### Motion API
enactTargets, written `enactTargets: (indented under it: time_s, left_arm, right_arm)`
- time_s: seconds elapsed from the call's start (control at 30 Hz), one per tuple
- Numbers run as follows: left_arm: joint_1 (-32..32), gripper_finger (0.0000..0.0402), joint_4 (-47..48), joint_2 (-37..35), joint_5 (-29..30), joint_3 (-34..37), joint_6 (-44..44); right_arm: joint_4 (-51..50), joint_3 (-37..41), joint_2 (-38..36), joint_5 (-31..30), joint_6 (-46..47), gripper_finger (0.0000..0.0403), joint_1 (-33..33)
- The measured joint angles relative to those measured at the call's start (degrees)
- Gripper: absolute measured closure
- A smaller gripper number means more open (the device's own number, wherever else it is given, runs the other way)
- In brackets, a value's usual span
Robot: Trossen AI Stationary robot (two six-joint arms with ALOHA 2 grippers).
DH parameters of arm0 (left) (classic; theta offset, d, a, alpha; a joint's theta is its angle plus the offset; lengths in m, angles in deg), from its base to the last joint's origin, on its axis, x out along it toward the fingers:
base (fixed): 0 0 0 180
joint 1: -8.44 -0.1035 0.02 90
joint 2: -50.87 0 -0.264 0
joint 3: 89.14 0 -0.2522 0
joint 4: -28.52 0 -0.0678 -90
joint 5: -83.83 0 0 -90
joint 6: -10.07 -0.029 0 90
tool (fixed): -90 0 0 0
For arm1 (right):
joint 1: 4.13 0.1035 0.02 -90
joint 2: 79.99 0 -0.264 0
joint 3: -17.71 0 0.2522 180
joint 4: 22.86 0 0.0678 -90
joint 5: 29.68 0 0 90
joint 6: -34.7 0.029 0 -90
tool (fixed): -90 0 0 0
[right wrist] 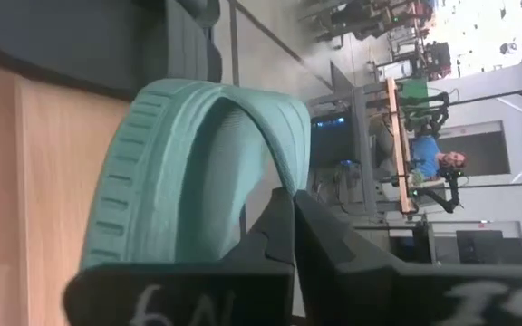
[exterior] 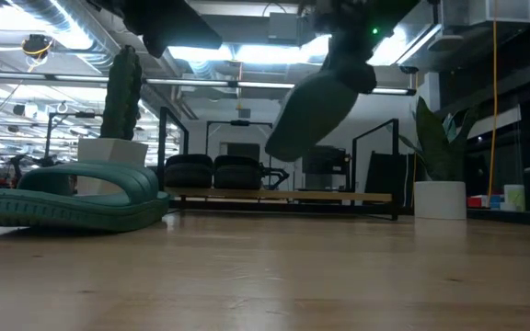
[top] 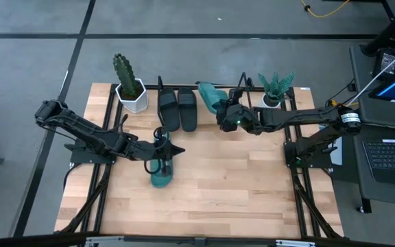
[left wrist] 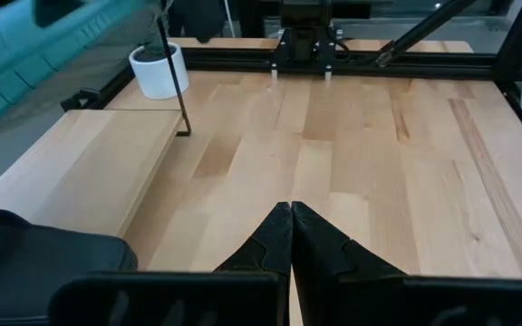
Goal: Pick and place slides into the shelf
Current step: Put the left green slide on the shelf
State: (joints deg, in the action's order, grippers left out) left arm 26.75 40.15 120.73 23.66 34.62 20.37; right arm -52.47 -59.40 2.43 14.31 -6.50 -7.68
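My right gripper (top: 226,116) is pinched shut on a teal slide (top: 211,97), holding it up in the air right over the shelf (top: 252,130), next to the two black slides (top: 177,108) already parked on it. From overhead you can't really tell it's lifted, but the low cam shows that slide (exterior: 311,115) hanging tilted, clear above the shelf board (exterior: 279,195). The right wrist cam shows the fingers (right wrist: 279,237) closed together against the slide's strap edge (right wrist: 188,172), with the black pair just beyond.

Left gripper (top: 162,156) is out in front of the shelf, over the other teal slide (top: 161,175), which lies flat on the table (top: 238,199). Its wrist cam shows the fingers (left wrist: 290,237) fully closed with nothing between them. The overhead view hides that. The low cam shows that slide (exterior: 72,198) sitting sole-down, well in front of the shelf.
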Motion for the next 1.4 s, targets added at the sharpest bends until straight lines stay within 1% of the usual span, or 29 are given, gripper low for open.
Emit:
enactTargets:
  time_s: [0.17,0.6,0.77,0.83,1.4]
  left_arm:
    - [0.0,0.0402,0.02,-0.02,0.0,0.0,0.01]
    - [0.09,0.0401,0.13,-0.02,-0.02,0.0,-0.42]
    - [0.09,0.0401,0.15,-0.04,-0.03,0.0,-0.44]
    - [0.09,0.0401,0.16,-0.04,-0.03,0.0,-0.56]
    - [0.09,0.0401,0.54,-0.04,-0.04,0.0,-0.9]
  right_arm:
    - [-0.19,0.0,4.16,-2.71,-1.36,0.0402,-0.16]
    - [3.25,0.0,12.46,-3.35,-2.75,0.0402,-2.9]
    - [6.94,0.01,14.23,0.24,-3.57,0.0402,-3.21]
    - [8.69,0.02,14.86,0.73,-4.51,0.0402,-3.21]
    - [9.28,0.05,18.51,7.61,-3.95,0.0403,-3.13]
